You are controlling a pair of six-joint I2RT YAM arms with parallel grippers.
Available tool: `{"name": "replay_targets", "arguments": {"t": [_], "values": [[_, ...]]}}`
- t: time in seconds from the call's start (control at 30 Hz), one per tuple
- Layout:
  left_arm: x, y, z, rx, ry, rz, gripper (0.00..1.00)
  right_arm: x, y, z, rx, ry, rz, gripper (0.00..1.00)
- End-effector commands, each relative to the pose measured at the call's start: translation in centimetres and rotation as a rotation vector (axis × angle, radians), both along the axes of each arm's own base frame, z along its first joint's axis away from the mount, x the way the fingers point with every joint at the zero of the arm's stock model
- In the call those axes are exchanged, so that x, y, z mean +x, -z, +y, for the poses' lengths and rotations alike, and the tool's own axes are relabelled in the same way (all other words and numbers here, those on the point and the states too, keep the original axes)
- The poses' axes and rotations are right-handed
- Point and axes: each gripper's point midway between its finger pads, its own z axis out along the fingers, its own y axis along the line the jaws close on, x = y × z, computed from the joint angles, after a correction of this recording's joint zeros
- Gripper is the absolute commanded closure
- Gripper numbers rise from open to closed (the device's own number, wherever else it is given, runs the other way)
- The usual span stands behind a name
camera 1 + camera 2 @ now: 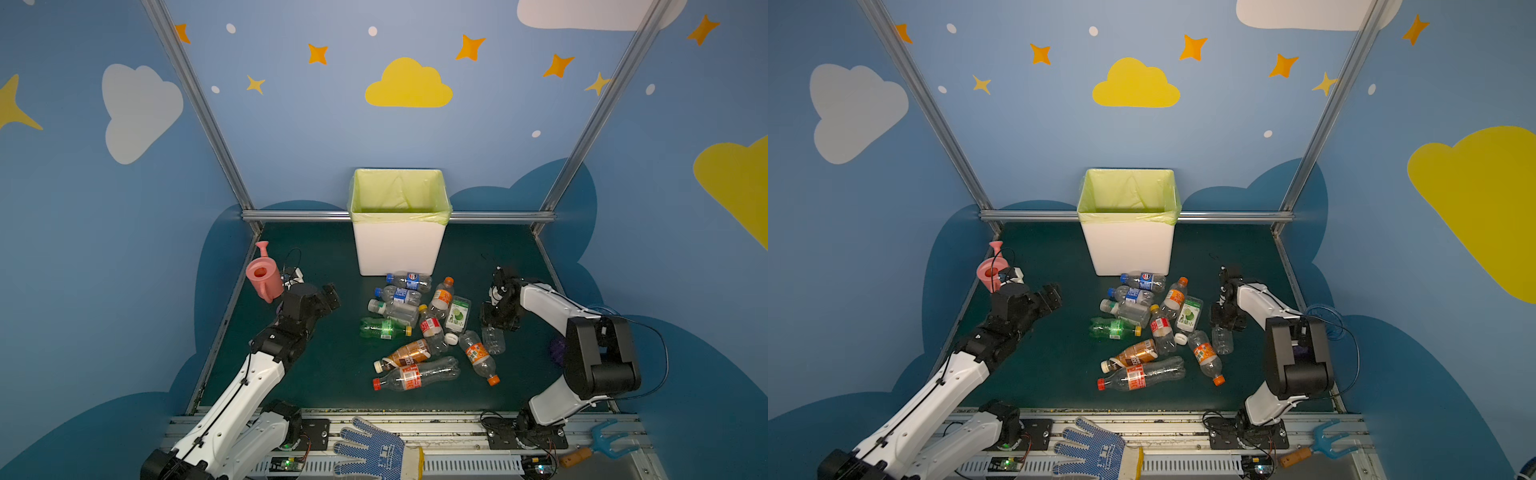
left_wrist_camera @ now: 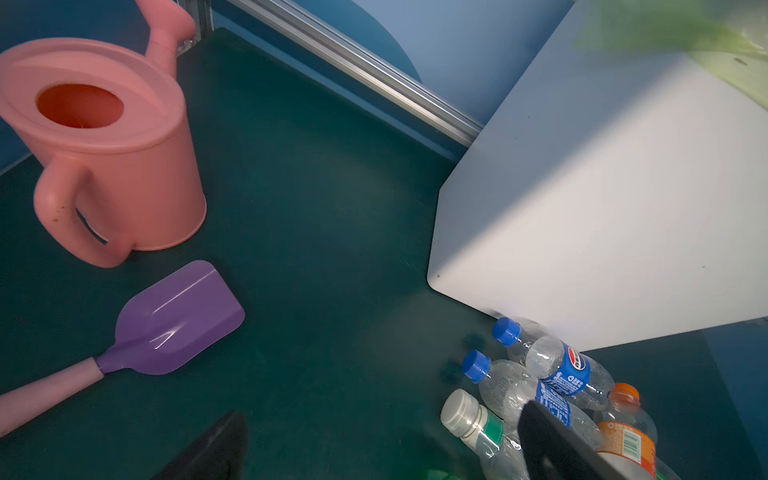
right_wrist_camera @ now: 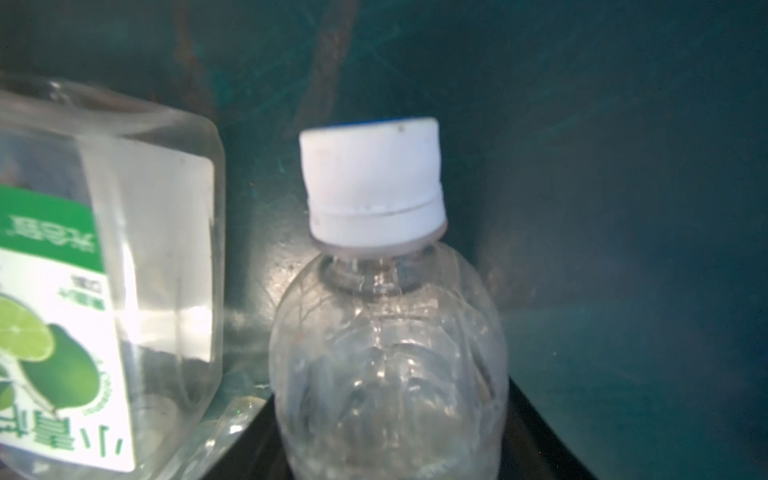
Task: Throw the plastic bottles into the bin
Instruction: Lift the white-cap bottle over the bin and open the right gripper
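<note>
The table (image 1: 332, 374) is covered with a dark green mat and stands in a booth of blue walls painted with clouds and stars. Aluminium rails run along its left, right and far edges. The bin (image 1: 398, 249), white with a yellow-green bag folded over its rim, stands at the far middle, against the far rail. The plastic bottles (image 1: 415, 328) lie in a loose heap just in front of it, and the farthest of them touch its foot. A pink watering can (image 1: 264, 276) stands in the far left corner, with a purple scoop (image 2: 178, 320) lying beside it. A blue dotted glove (image 1: 374, 451) and a small blue rake (image 1: 598, 446) lie on the near frame, off the mat. Bare mat stays open on the left between the heap and the left rail, and also along the near edge. The left arm (image 1: 257, 374) reaches over this open part, and the left jaws are spread wide, holding nothing and touching nothing. The right arm (image 1: 548, 307) bends down at the right side of the heap. The right jaws press on both sides of a clear bottle with a white cap (image 3: 386, 353), which lies just beside a square bottle with a lime label (image 3: 62, 291).
</note>
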Motion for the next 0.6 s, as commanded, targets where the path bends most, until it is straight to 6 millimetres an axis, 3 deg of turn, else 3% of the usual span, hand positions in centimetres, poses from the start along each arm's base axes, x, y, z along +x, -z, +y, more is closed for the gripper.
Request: {"name": "replay_targets", "arguments": {"t": [0.0,0.1,0.2,0.3,0.37,0.47,0.57], "values": [[-0.2,0.8,0.2,0.003,-0.006,0.026,0.00,1.6,-2.2,1.2,0.049,-0.029,-0.043,0.51],[-0.1,1.1,0.4,0.010,-0.013,0.033,0.00,4.4,-7.2,2.2,0.094,-0.052,-0.164,0.53],[-0.1,1.7,0.5,0.014,-0.016,0.048,0.00,8.1,-16.4,3.0,0.135,-0.078,-0.386,0.54],[-0.1,3.0,0.8,0.014,-0.028,0.084,0.00,10.6,-28.2,3.2,0.173,-0.057,-0.687,0.53],[-0.2,3.9,0.8,0.014,-0.034,0.106,0.00,11.2,-36.8,2.8,0.217,-0.017,-0.945,0.53],[-0.3,5.0,0.9,0.028,-0.034,0.138,0.00,10.5,-46.8,2.0,0.340,0.080,-1.249,0.52],[-0.4,5.8,0.8,0.035,-0.022,0.169,0.00,10.4,-52.2,2.4,0.490,0.127,-1.396,0.51]]}}
